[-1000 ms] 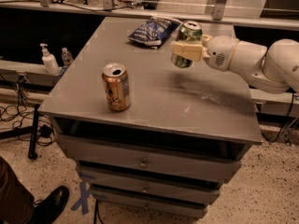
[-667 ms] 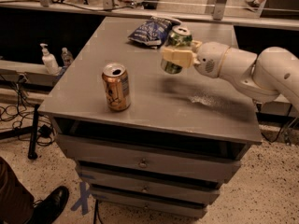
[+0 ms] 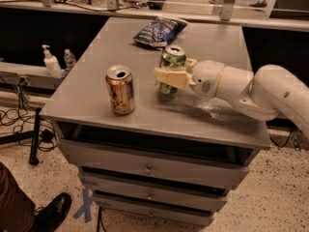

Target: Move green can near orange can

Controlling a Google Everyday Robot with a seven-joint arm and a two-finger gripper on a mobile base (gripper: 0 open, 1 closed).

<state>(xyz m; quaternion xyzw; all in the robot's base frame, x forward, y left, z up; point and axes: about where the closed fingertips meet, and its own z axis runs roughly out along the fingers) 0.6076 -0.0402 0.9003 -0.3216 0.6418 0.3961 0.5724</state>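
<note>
Cream two-finger gripper (image 3: 166,77) sits at table centre, arm reaching in from right, fingers clamped on green aluminium drink can (image 3: 174,57) w/ silver top, held upright. Can't tell if can base touches grey metal drawer table (image 3: 91,88). Orange-copper aluminium drink can (image 3: 120,91) stands upright to left of it, nearer front edge, close but apart. Blue crinkled snack bag (image 3: 159,31) lies at far side. White pump bottle (image 3: 49,62) on ledge left of table.
</note>
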